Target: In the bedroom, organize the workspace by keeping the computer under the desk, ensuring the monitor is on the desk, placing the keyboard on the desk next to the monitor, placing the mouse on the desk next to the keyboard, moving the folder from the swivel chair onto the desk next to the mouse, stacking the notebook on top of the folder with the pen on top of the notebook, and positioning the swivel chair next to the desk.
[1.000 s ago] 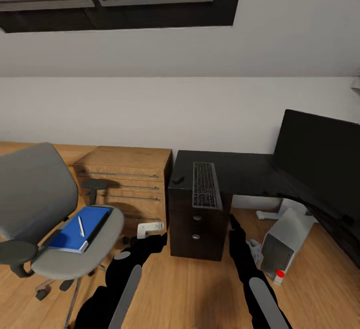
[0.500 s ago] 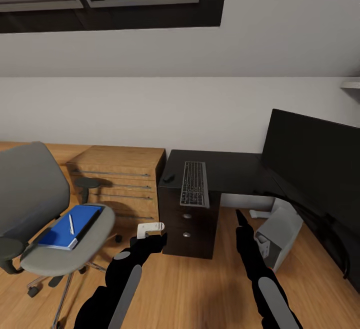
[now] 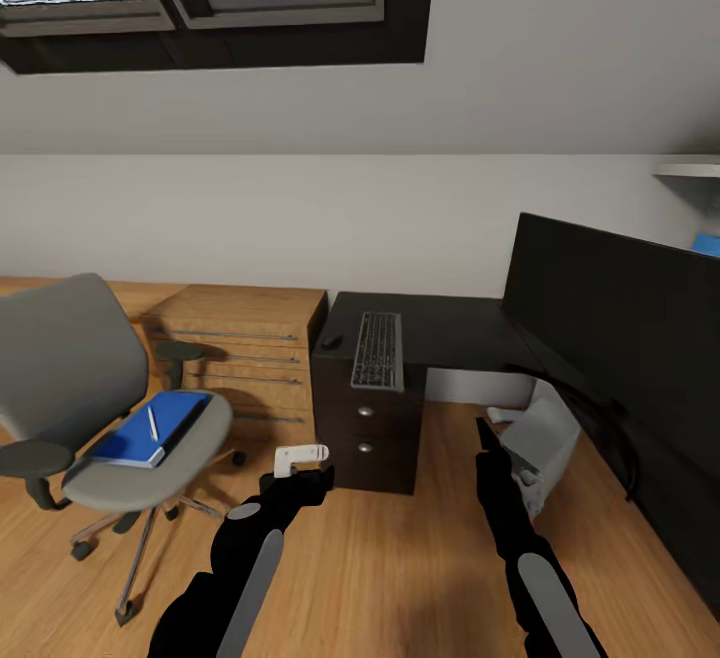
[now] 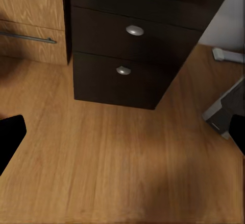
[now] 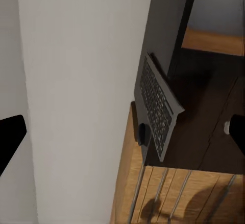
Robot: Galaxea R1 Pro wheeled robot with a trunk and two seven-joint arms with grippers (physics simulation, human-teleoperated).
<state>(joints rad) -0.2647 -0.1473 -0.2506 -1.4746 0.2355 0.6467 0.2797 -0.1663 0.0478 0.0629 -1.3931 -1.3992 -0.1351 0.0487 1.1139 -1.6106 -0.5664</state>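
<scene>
Both claws, left (image 3: 318, 478) and right (image 3: 484, 435), hang spread and empty above the floor, while folder (image 3: 150, 428) with pen (image 3: 152, 424) waits on swivel chair (image 3: 110, 408) at left, keyboard (image 3: 379, 349) and mouse (image 3: 331, 341) already on bench (image 3: 440, 328).

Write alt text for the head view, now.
A black desk holds a keyboard, a mouse beside it and a wide monitor. To its left, a grey swivel chair carries a blue folder with a pen on top. A tilted computer sits on the floor under the desk.
</scene>
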